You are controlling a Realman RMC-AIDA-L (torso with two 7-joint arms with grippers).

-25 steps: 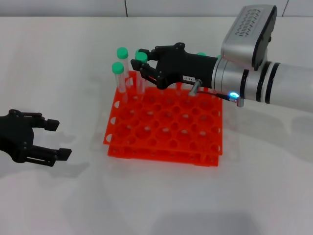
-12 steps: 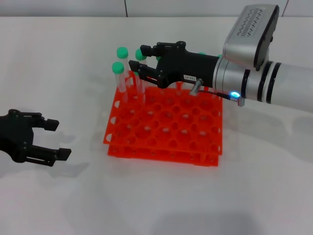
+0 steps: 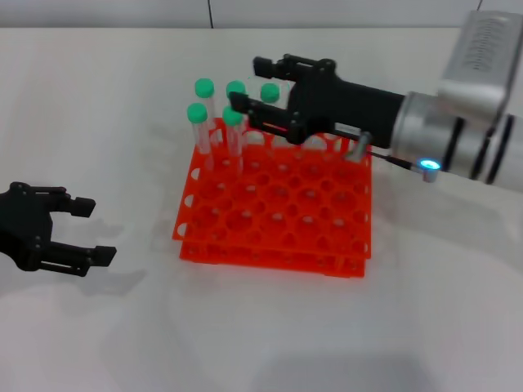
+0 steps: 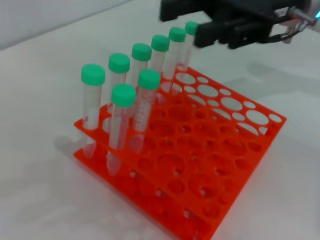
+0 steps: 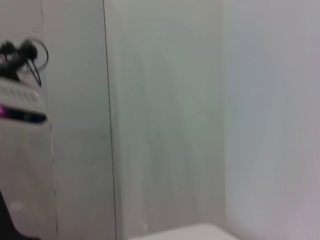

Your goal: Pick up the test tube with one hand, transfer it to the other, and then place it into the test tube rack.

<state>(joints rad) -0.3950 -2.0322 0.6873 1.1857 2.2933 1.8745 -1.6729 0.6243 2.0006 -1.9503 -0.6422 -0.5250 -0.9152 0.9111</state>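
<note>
The orange test tube rack (image 3: 278, 220) (image 4: 215, 150) lies mid-table. Several green-capped tubes stand upright along its far left part. One test tube (image 3: 233, 117) (image 4: 149, 79) stands in the second row, just below the tip of my right gripper's nearer finger. My right gripper (image 3: 248, 82) (image 4: 180, 24), black with a white label, hovers open above the rack's far edge. Nothing is clamped in it, and back-row caps show between its fingers. My left gripper (image 3: 96, 231) rests open and empty near the table's left edge.
The white table (image 3: 122, 327) spreads around the rack. A second front-row tube (image 3: 196, 112) (image 4: 123, 94) stands left of the test tube. The right wrist view shows mostly a pale wall.
My right gripper has drawn back to the right and spread its fingers wider. The tubes it covered now stand free in the rack. The left gripper has stayed put.
</note>
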